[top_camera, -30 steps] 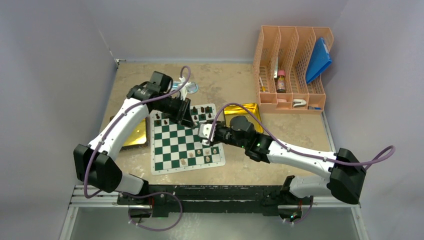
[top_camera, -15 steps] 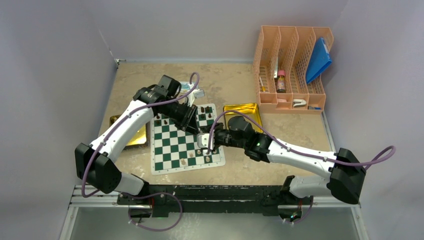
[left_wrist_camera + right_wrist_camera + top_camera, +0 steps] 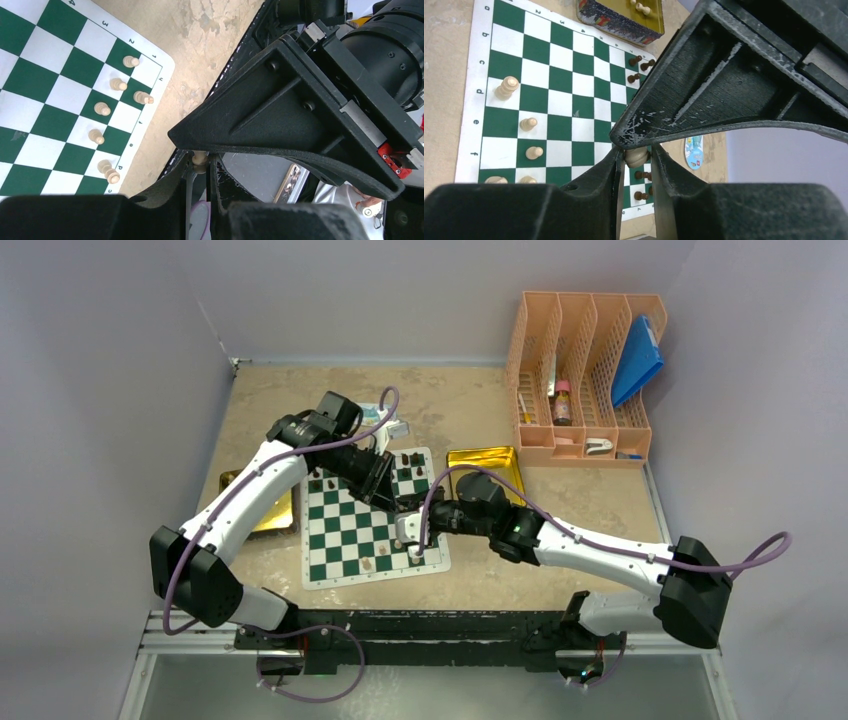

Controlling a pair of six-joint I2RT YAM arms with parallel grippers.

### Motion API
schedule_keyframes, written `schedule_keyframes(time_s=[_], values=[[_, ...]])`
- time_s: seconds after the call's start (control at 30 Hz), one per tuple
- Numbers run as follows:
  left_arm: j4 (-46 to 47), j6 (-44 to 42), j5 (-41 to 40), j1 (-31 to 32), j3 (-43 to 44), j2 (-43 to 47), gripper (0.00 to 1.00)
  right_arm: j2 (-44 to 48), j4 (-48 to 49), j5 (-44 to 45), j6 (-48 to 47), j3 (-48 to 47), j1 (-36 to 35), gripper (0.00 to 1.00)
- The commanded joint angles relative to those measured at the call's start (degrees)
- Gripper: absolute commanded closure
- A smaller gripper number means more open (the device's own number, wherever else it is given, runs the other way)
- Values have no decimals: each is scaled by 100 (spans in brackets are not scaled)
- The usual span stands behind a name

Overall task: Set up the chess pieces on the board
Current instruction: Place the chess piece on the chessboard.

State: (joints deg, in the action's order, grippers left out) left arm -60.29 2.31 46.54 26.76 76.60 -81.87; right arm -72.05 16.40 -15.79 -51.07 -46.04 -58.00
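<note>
Two grips at once: left gripper [image 3: 200,163] pinches a cream piece [image 3: 200,158] at its tips, and right gripper [image 3: 636,160] closes on the same piece [image 3: 634,156]. Its axis is too hidden to call. Board [image 3: 345,530] lies beneath both, its pawns [image 3: 528,123] upright.

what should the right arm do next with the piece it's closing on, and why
Probably take the cream piece over from the left gripper, then lower it: the right end effector is closing on it and hangs over the board near the standing cream pieces, so an empty square in their rows looks like the spot.
</note>
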Motion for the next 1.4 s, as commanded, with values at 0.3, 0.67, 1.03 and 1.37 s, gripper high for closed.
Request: schedule_keyframes(time_s=[0.3, 0.67, 1.03, 1.37], values=[[450, 516, -24, 30, 431, 285, 78, 387, 605, -256, 974, -2, 34, 91], [1170, 1361, -1487, 22, 1314, 1071, 67, 748, 2685, 316, 4671, 435, 34, 96], [1554, 1450, -1349, 22, 1089, 1523, 59, 294, 3483, 825, 6717, 394, 35, 98], [933, 1416, -1302, 30, 1184, 1436, 59, 148, 3642, 1215, 7144, 323, 35, 98]])
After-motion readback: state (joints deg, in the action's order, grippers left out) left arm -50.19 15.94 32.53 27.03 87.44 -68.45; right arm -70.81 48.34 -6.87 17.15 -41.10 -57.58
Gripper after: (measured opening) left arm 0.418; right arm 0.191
